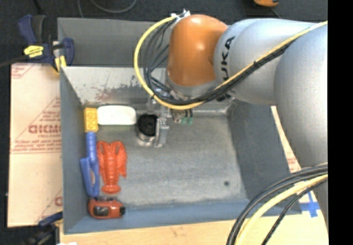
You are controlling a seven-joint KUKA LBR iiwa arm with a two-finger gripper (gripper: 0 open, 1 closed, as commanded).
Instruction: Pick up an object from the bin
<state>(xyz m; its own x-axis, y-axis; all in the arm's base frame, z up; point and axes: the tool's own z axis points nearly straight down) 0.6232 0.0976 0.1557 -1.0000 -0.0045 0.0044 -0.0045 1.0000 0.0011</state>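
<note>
where the arm reaches in from the right, the gripper (pixel 159 128) is seen low over the upper middle of the bin (pixel 187 180), under the orange wrist cover (pixel 190 51). a small black round object (pixel 146 124) on a pale grey base is noted just at the gripper's left side, near the back wall; contact cannot be confirmed. whether the gripper is apart, together or clamped on that object cannot be told, since the tool is largely hidden under the wrist. a white oblong bar (pixel 116 115) is recorded just left of the black object, with a yellow block (pixel 90 119) at its left end. along the left wall a blue-handled tool (pixel 90 169) is laid, a red toy lobster (pixel 112 165) just beside it. an orange-and-black tape measure (pixel 105 208) is seen in the lower left corner.
</note>
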